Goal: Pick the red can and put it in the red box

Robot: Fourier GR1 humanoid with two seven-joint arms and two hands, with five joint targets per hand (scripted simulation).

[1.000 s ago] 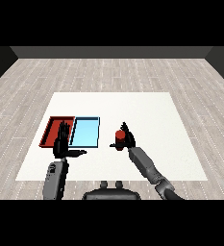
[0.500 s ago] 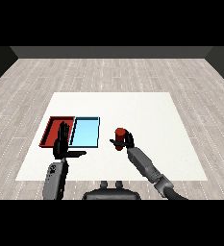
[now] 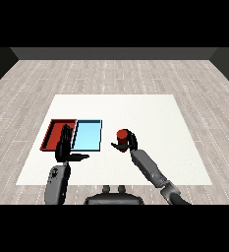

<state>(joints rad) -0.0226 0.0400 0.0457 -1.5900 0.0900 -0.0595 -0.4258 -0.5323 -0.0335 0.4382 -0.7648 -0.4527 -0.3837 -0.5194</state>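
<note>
My right hand [image 3: 129, 142] curled round red can [image 3: 121, 138], right of light blue tray [image 3: 88, 136]; lifted or standing, cannot tell. Step: grasp made. Next, judged: carry left over blue tray, release in red tray [image 3: 53, 134]. Left hand [image 3: 64, 148] open, fingers straight, idle.

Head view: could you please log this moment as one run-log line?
right robot hand: curled round red can | can: right of light blue tray, outside red tray | left robot hand: open, holding nothing
</note>
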